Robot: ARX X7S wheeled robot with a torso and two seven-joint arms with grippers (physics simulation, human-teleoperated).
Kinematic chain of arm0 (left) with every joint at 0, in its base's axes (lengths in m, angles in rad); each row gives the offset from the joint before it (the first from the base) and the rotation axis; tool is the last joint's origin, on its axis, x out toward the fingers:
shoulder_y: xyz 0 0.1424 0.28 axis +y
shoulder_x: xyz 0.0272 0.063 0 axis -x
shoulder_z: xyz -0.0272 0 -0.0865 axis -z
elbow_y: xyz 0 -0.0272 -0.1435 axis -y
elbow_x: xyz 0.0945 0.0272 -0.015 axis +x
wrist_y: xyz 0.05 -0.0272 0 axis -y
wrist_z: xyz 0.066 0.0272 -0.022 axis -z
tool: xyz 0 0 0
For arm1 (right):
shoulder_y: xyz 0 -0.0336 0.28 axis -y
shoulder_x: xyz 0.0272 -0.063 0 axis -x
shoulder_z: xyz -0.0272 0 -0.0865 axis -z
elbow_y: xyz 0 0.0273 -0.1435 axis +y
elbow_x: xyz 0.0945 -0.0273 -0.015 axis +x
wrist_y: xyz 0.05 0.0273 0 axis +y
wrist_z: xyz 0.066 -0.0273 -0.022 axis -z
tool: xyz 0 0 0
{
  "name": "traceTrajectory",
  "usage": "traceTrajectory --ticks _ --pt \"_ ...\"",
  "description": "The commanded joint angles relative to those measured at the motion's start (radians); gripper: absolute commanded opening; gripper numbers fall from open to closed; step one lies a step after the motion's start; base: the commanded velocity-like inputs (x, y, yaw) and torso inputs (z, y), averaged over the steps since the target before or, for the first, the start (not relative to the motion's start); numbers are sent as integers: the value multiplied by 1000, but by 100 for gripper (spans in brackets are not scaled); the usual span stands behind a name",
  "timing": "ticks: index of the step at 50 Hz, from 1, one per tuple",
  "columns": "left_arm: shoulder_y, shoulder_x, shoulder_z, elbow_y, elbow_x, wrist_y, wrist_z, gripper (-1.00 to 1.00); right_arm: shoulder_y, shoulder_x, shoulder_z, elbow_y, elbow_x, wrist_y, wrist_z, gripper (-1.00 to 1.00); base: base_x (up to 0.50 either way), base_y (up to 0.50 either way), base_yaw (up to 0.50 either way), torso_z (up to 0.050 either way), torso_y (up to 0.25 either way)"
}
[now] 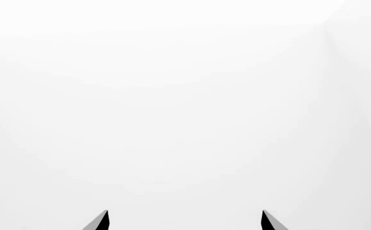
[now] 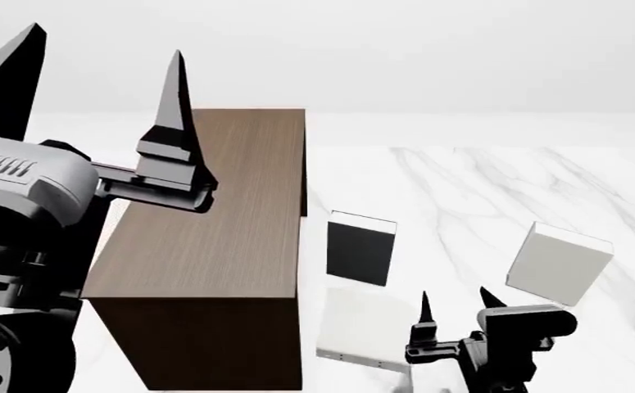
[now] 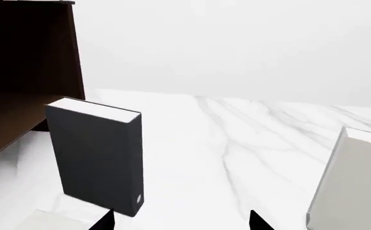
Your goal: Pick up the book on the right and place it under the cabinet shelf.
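The book (image 2: 558, 266) stands upright on the marble table at the right, pale and unmarked; in the right wrist view the book (image 3: 354, 187) shows at the edge. The cabinet shelf (image 2: 219, 237) is a tall dark-brown box at the left; in the right wrist view the cabinet shelf (image 3: 26, 72) shows its open dark inside. My right gripper (image 2: 456, 296) is open near the table's front, left of the book and apart from it. The right gripper (image 3: 182, 223) holds nothing. My left gripper (image 2: 104, 45) is raised high at the left, open and empty; the left gripper (image 1: 185, 221) faces only white.
A black book (image 2: 361, 250) stands upright between the cabinet and the book; the black book (image 3: 95, 158) is just ahead of my right fingertips. Another pale book (image 2: 366, 327) lies flat beside the cabinet's front corner. The marble table (image 2: 481, 188) stretches back to a white wall.
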Motion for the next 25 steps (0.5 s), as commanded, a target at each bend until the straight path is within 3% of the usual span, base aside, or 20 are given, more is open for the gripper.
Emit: traceTrajectory --ticks 1,25 --pt "-2 -11 1 1 -10 -1 -8 100 12 -4 9 94 -15 -17 -5 100 0 0 0 0 0" --pt "-11 -24 18 -7 -17 2 -22 100 51 -43 -6 309 20 -84 -153 100 0 0 0 0 0"
